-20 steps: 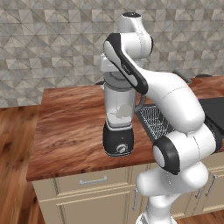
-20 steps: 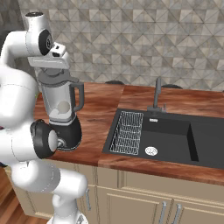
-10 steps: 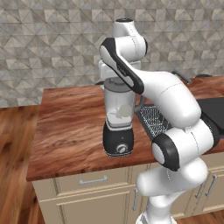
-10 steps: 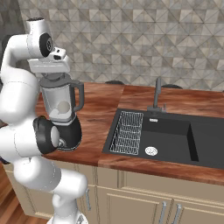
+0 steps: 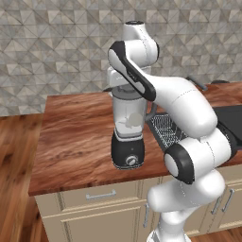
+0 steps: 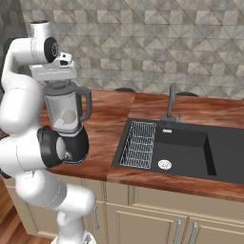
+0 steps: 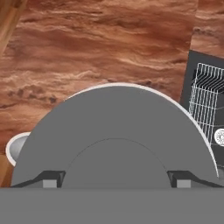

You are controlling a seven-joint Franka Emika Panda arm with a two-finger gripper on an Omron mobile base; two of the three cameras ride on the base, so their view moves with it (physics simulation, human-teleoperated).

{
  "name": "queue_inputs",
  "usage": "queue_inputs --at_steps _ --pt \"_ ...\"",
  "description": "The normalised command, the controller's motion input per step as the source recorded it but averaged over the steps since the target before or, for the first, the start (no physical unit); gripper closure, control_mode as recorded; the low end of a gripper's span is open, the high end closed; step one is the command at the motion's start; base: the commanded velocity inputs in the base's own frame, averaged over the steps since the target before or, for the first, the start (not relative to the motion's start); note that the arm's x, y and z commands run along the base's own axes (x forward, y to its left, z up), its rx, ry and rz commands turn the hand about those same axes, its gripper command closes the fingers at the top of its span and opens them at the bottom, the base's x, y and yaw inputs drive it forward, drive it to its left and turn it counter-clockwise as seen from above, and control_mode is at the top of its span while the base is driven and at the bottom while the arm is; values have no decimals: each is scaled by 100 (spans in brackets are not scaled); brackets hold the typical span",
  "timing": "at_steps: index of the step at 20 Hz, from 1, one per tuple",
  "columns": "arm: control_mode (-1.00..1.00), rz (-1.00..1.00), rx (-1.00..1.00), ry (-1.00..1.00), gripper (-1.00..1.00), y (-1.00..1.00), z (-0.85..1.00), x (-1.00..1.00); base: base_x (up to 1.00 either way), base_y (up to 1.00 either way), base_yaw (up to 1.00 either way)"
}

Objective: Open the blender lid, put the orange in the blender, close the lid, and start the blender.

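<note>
Glossy white rounded arm links, dark grey joint bands, black cap on topmost joint.

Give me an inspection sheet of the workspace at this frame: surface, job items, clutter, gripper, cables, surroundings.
Surface: wooden counter, bare around the blender.
Blender: upright near the counter's front edge, dial facing forward.
Blender lid: directly under the hand, over the jar top; whether fully seated cannot be told.
Orange: pale round shape inside the jar, likely the fruit.
Clutter: nothing seen.
Gripper: fingertips spread either side of the lid's centre knob; contact cannot be told.
Cables: nothing seen.
Surroundings: black sink with wire rack and faucet, tiled wall, cabinets below.
</note>
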Motion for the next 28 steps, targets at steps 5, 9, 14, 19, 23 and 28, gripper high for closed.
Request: queue_inputs --at_steps 5,9,14,19,23,28 --pt "-100 10 0 0 -100 0 -50 -11 0 0 0" --pt "-100 6 0 0 -100 0 -27 -12 0 0 0" --pt "-100 4 0 0 -100 -3 -2 0 0 0 0" --pt "-100 2 0 0 -100 -5 0 0 0 0 0" --pt "-100 0 0 -2 -100 0 7 0 0 0 0" --pt "-100 0 0 -10 -100 0 33 -1 0 0 0"
